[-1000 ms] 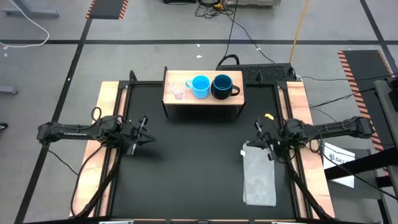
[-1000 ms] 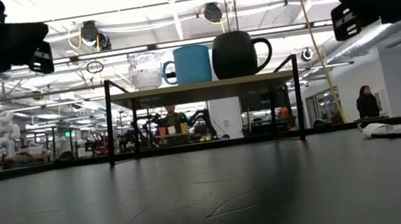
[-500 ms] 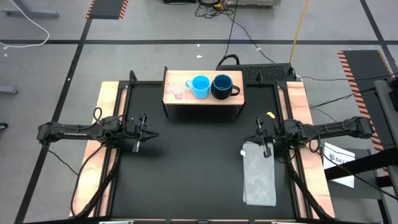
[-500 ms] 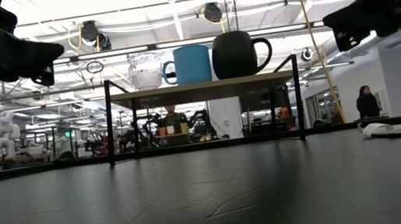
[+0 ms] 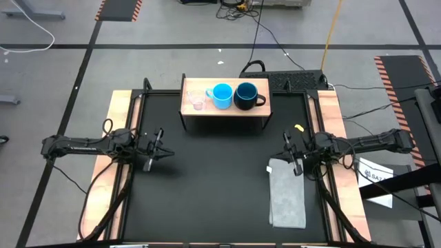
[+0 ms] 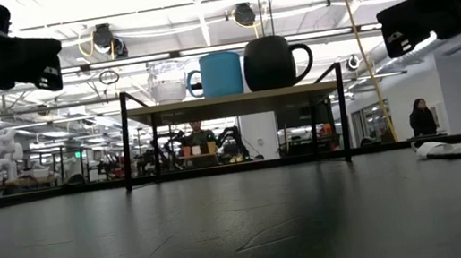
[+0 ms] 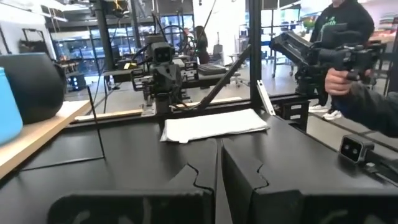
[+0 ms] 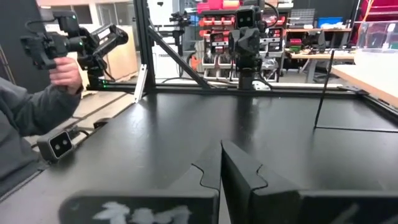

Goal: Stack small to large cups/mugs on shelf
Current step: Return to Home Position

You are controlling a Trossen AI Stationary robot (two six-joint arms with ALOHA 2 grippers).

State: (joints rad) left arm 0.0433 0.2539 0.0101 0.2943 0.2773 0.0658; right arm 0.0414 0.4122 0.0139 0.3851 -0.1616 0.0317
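1. Wooden-topped shelf (image 5: 224,110) sits at the table's 12 o'clock. It carries a row: clear cup (image 5: 197,101) at its 9 o'clock end, light-blue mug (image 5: 222,95) in the middle, navy mug (image 5: 246,96) toward 3 o'clock.
2. Left gripper (image 5: 167,152) hangs at 9 o'clock, fingers pressed together, empty.
3. Right gripper (image 5: 288,154) hangs at 3 o'clock, likewise closed and empty, near the grey cloth (image 5: 287,194).

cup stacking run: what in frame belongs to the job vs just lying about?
Job: clear cup, light-blue mug, navy mug, all on the shelf; left gripper and right gripper, shut, away from it.
Lying about: grey cloth; a person's handheld rig beyond the table.
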